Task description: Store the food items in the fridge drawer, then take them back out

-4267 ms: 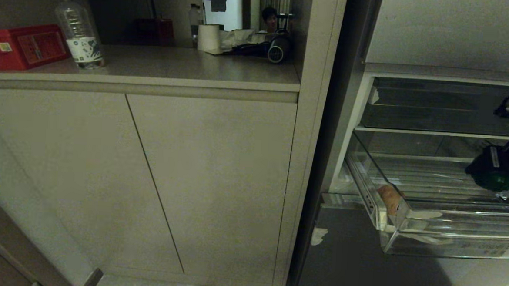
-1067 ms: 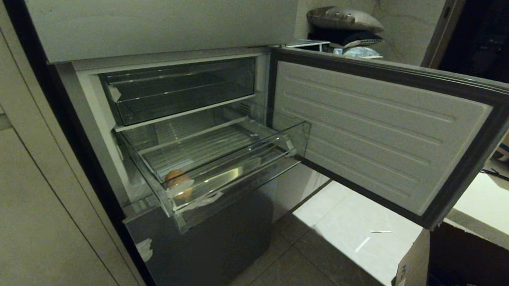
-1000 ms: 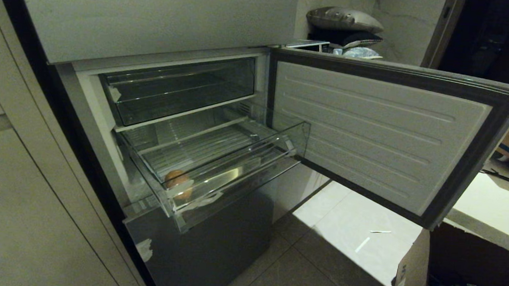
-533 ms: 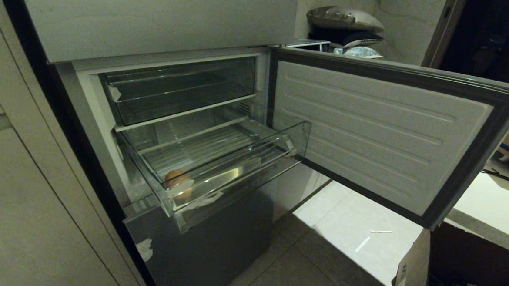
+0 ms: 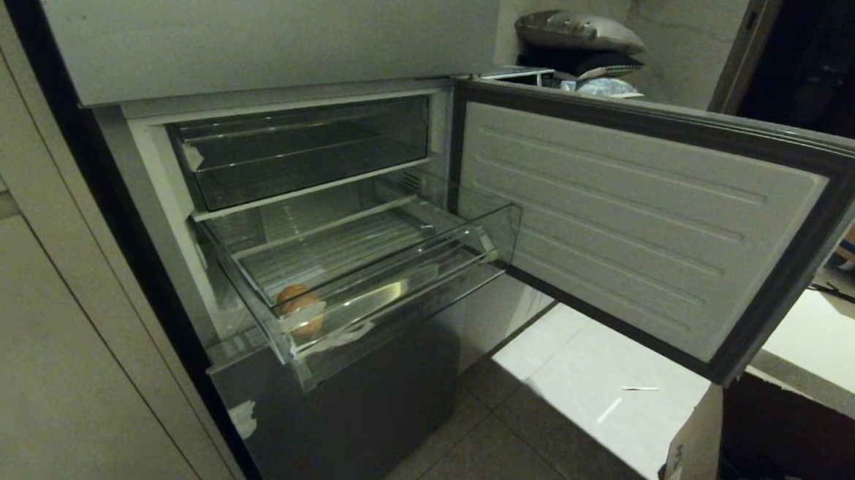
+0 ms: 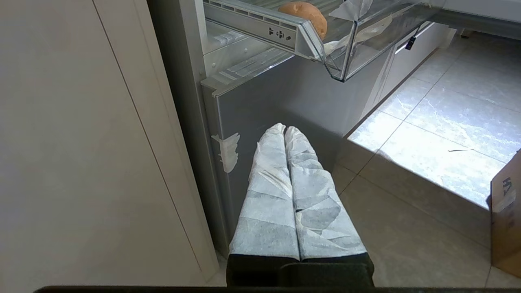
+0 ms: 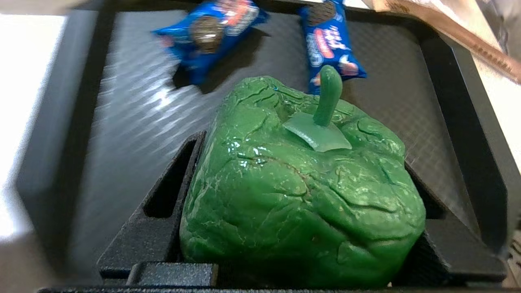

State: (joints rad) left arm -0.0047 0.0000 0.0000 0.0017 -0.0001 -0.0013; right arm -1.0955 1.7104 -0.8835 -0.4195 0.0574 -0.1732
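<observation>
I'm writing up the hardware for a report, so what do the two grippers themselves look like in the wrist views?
The left gripper has two long tapering fingers wrapped in wrinkled white tape or paper, rising from a black base. The right gripper is bare: matte black, grainy-textured fingers with angular edges, one showing a long cut-out slot. No cables or markings show on either.

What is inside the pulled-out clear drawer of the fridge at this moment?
Only the tan-orange lump lies in the fridge drawer, at its front corner. The ribbed floor shows through the clear plastic; nothing appears covered.
</observation>
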